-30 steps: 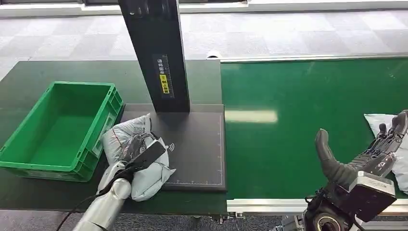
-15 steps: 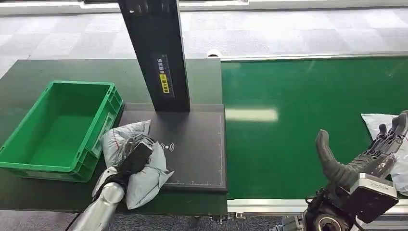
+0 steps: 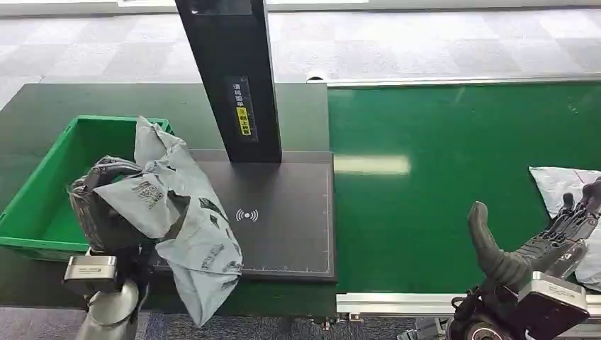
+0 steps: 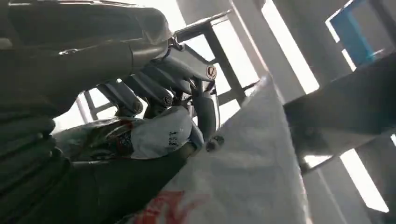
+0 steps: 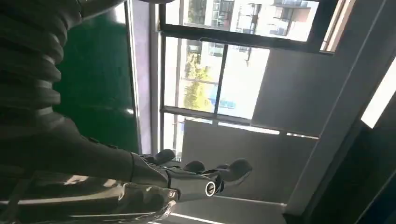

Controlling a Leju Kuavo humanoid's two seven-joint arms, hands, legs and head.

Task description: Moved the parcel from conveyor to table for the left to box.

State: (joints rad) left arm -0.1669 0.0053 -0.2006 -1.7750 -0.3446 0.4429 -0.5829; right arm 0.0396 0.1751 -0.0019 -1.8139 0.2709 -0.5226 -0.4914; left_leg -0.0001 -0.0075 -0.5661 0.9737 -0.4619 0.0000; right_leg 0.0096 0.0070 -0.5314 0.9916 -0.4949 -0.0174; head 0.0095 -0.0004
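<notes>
Head view: the left hand (image 3: 106,205) grips a grey parcel (image 3: 181,219), lifted clear of the black scanning pad (image 3: 290,212) and hanging between the pad's near-left corner and the green box (image 3: 49,184) on the dark table (image 3: 42,106). The black post (image 3: 230,78) rises from the pad's far edge. On the green conveyor (image 3: 439,156), the right hand (image 3: 538,244) is raised with thumb and fingers spread, holding nothing; a second white parcel (image 3: 567,195) lies just beyond it at the belt's right edge.

Left wrist view: the dark fingers (image 4: 161,84) curl around the crumpled parcel (image 4: 233,177).

Right wrist view: the right hand (image 5: 187,179) shows extended, parted fingers (image 5: 233,169) against a window (image 5: 219,60).
</notes>
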